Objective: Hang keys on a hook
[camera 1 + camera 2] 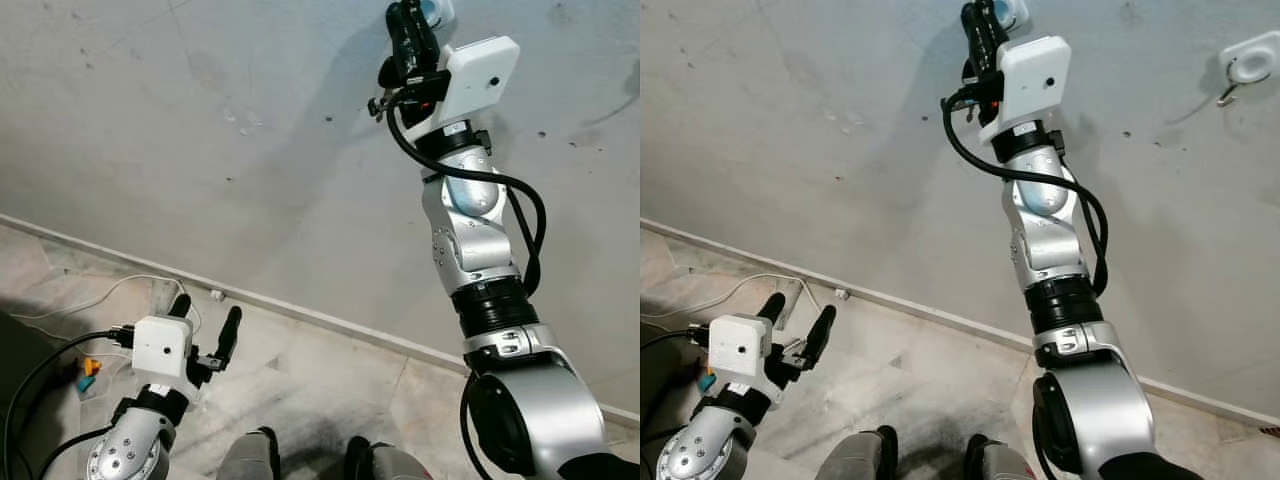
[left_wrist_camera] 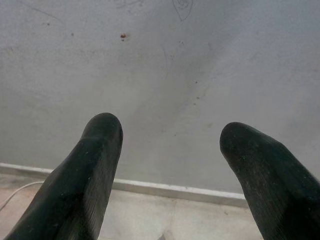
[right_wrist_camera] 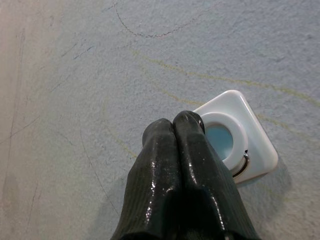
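My right end effector (image 3: 174, 125) is raised high against the grey wall (image 1: 200, 120), its two black fingers (image 3: 160, 165) pressed together with nothing visible between them, tips right beside a white square hook mount (image 3: 260, 145) with a pale blue round centre. A second white hook (image 1: 1248, 62) sits on the wall farther to my right. My left end effector (image 1: 205, 320) hangs low above the tiled floor (image 1: 320, 380), fingers spread apart and empty, near a white cable (image 1: 90, 298). I cannot make out any keys.
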Motion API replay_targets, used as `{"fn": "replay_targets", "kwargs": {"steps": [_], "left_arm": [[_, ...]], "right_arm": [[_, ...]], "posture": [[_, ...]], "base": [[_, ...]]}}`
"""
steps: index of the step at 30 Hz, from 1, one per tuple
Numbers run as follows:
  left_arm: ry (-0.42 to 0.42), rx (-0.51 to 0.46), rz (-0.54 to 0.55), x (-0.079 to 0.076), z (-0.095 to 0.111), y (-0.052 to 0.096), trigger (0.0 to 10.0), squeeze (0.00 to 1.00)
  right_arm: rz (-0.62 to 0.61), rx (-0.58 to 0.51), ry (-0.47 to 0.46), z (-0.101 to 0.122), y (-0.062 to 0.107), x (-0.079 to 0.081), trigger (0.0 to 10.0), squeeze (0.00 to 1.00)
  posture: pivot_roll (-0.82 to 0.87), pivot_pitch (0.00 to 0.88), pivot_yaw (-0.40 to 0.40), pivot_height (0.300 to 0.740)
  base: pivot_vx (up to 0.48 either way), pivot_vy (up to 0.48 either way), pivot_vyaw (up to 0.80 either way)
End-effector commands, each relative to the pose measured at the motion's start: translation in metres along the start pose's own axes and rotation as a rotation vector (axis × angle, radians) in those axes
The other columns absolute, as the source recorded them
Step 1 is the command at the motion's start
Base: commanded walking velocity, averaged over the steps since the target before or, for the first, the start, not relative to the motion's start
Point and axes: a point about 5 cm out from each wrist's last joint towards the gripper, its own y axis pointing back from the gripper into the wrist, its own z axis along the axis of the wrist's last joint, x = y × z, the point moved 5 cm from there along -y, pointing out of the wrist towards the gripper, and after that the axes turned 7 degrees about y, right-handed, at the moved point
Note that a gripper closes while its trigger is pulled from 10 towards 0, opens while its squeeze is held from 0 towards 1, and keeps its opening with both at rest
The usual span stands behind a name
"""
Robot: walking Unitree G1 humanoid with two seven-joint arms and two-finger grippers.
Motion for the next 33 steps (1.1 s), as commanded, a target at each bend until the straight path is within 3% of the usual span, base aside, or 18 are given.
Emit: {"fn": "replay_targets", "kwargs": {"steps": [1, 26, 33], "left_arm": [[-0.005, 0.013, 0.003, 0.003, -0.002, 0.003, 10.0, 0.00], [-0.011, 0.003, 0.001, 0.003, -0.001, -0.001, 10.0, 0.00], [-0.009, 0.002, -0.004, 0.001, -0.001, -0.002, 10.0, 0.00]], "right_arm": [[-0.091, 0.055, -0.021, -0.012, 0.006, -0.025, 10.0, 0.00], [-0.180, 0.043, -0.016, -0.010, 0.015, -0.058, 10.0, 0.00], [-0.104, 0.044, 0.032, -0.009, 0.012, -0.036, 10.0, 0.00]], "posture": [[0.24, 0.256, 0.023, 0.740], [0.23, 0.246, 0.028, 0.740], [0.22, 0.240, 0.019, 0.740]], "base": [[0.000, 0.000, 0.00], [0.000, 0.000, 0.00], [0.000, 0.000, 0.00]]}}
